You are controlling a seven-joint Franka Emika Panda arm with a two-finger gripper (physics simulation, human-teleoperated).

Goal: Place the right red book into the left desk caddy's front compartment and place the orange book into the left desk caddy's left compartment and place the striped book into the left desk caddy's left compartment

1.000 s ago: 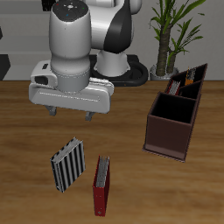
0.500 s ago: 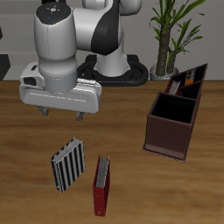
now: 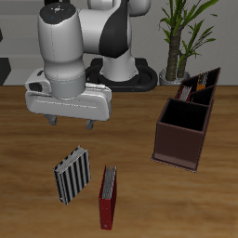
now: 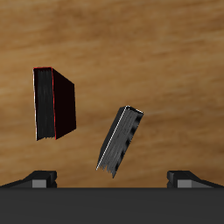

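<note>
Gripper (image 3: 71, 121): above the bench (image 3: 28, 186), fingers (image 3: 53, 120) apart, holding nothing.
Striped book (image 3: 72, 176): lying on the bench near the front edge, below the gripper; not yet moved.
Red book (image 3: 109, 196): lying just beside the striped book; whether it is the task's one, uncertain.
Dark reddish-brown caddy (image 3: 184, 130): farther back, front compartment empty.
Left desk caddy (image 3: 202, 85): behind it, books visible inside.
Orange book: standing in the left desk caddy.
Judgement: orange book already in the caddy; the red and striped books remain.
</note>
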